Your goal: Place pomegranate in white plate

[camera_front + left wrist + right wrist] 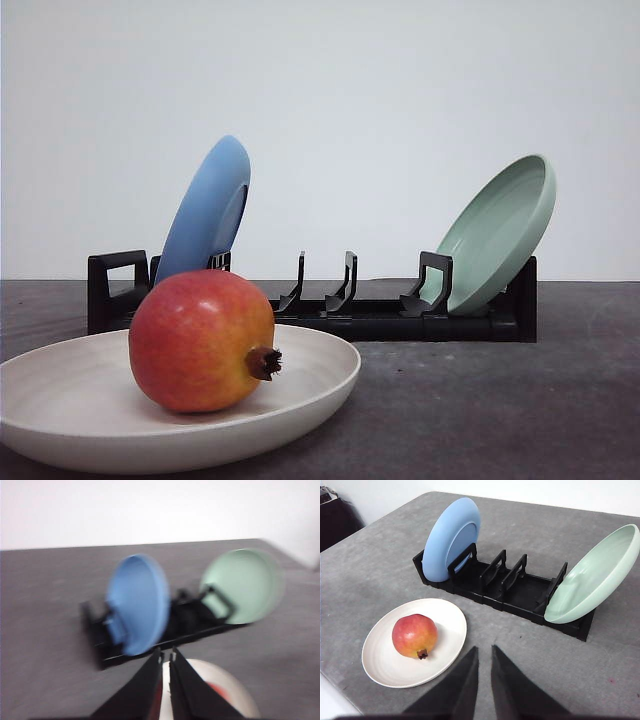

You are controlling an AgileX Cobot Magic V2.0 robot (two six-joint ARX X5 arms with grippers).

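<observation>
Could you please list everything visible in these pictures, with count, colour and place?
pomegranate: one, red with yellow-orange patches, lying in the white plate.
white plate: one, off-white, flat on the table in front of the rack.
blue plate: one, blue, standing on edge at one end of the rack.
green plate: one, pale green, leaning at the other end.
rack: one, black, middle slots vacant.
table: one, dark grey.
left gripper: black, fingers nearly together.
right gripper: black, fingers nearly together.

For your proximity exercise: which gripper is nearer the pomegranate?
Left. The left gripper hangs high up, short of the white plate and pomegranate; the right gripper sits off beside the plate, apart from the fruit.
</observation>
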